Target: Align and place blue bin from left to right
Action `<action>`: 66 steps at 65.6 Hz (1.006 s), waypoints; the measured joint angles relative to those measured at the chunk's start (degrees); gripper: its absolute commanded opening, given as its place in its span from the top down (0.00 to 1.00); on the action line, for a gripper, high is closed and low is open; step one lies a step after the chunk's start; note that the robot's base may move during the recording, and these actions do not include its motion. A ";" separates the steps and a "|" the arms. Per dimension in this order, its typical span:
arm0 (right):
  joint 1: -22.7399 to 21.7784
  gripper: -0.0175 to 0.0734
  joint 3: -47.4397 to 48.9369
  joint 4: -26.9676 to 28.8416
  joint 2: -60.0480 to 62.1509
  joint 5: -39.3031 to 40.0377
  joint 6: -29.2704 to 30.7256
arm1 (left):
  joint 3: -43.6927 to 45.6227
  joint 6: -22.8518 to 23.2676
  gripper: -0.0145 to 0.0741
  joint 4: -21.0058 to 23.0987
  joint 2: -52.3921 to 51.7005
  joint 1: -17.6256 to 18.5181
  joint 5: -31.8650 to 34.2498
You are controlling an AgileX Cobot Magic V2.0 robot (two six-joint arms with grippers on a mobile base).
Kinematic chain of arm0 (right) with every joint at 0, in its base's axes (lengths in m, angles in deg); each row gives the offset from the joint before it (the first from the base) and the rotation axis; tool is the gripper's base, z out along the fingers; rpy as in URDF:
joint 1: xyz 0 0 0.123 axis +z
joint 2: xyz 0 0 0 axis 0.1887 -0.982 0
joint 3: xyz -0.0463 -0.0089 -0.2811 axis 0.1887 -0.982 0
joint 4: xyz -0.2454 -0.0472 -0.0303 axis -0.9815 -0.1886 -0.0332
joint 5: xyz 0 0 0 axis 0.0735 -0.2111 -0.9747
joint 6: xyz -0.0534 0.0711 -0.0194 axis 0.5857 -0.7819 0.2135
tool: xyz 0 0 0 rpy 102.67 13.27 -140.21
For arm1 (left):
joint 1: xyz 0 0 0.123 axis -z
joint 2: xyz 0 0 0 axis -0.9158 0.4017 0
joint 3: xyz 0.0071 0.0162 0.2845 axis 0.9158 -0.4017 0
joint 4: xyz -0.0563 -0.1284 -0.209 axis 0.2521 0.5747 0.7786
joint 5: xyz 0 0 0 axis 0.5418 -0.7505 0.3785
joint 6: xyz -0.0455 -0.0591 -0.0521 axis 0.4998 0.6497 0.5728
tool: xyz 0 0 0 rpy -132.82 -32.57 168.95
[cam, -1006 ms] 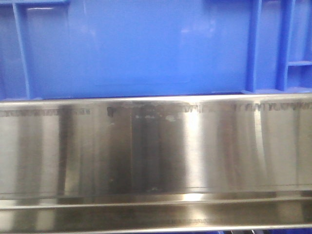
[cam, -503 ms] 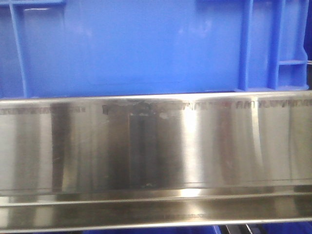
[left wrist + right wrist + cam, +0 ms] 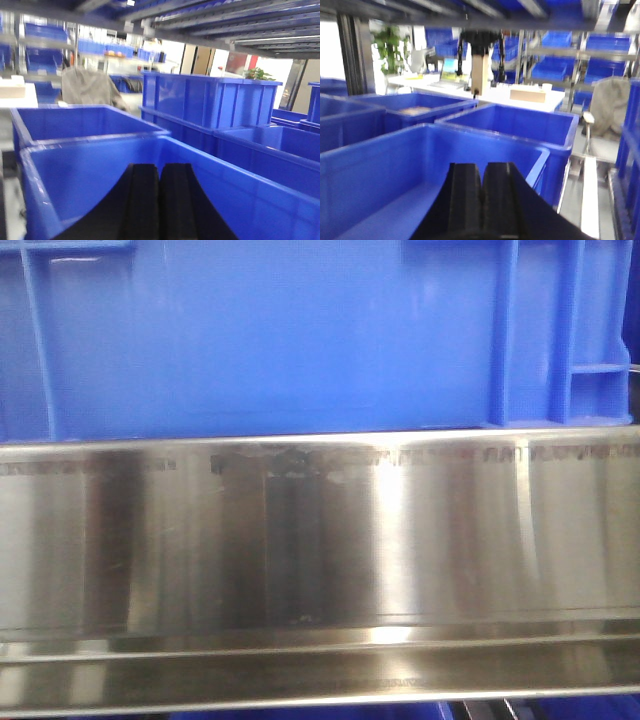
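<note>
The blue bin sits on the shiny metal shelf (very close up). The left gripper and right gripper hang over it, fingers pressed together, holding nothing.

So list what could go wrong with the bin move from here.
1. The front camera is filled by the blue bin and the steel rail, so alignment is hard to judge.
2. Both the left gripper and the right gripper sit closed inside it; a shove might tilt it.
3. A neighbouring bin sits close behind, risking a collision.
</note>
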 measured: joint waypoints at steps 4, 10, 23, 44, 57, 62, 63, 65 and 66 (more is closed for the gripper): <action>0.00 0.88 -0.10 -0.09 1.51 0.78 0.00 | -0.39 0.00 0.96 -0.98 -1.72 0.00 0.01; 0.00 0.88 -0.23 -0.09 2.60 1.76 0.00 | -0.39 0.00 0.96 -1.49 -2.85 0.00 0.70; 0.00 0.88 -0.34 -0.22 2.61 1.99 0.00 | -0.39 0.00 0.96 -1.70 -2.95 0.00 1.02; 0.00 0.88 -0.34 -0.22 2.61 1.99 0.00 | -0.39 0.00 0.96 -1.70 -2.95 0.00 1.02; 0.00 0.88 -0.34 -0.22 2.61 1.99 0.11 | -0.39 0.00 0.96 -1.70 -2.95 0.00 1.06; 0.00 0.88 -0.34 -0.22 2.61 1.99 0.11 | -0.39 0.00 0.96 -1.70 -2.95 0.00 1.06; 0.00 0.88 -0.34 -0.22 2.61 1.99 0.11 | -0.39 0.00 0.96 -1.70 -2.95 0.00 1.06; 0.00 0.88 -0.34 -0.22 2.61 1.99 0.11 | -0.39 0.00 0.96 -1.70 -2.95 0.00 1.06; 0.00 0.88 -0.34 -0.22 2.61 1.99 0.11 | -0.39 0.00 0.96 -1.70 -2.95 0.00 1.06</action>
